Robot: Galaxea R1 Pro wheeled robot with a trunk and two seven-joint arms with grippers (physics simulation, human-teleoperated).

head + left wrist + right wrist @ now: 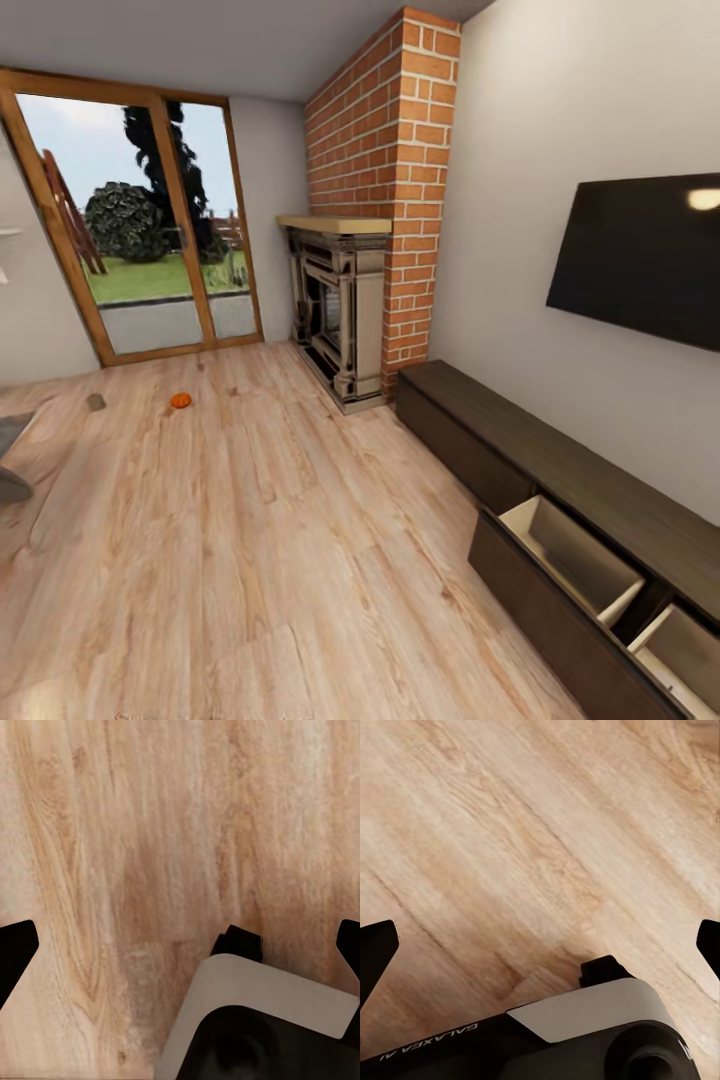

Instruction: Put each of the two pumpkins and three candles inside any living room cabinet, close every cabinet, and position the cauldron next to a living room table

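Note:
One small orange pumpkin (180, 400) lies on the wooden floor far ahead, near the glass door. A small greyish stub (96, 401) lies to its left; I cannot tell whether it is a candle. The long dark brown cabinet (520, 440) runs along the right wall, with two drawers pulled out, the nearer-middle one (572, 556) and one at the corner (683, 648), both showing pale insides. My left gripper (182, 949) and my right gripper (542, 949) hang over bare floor, each with black fingertips wide apart and nothing between them. The cauldron is out of view, and only part of the table shows at the far left.
A brick chimney (400, 150) with a fireplace (335, 305) stands at the back beside the cabinet. A black TV (640, 255) hangs on the right wall. The open drawer front (560, 620) juts into the floor space. A grey edge (12, 460) shows at the far left.

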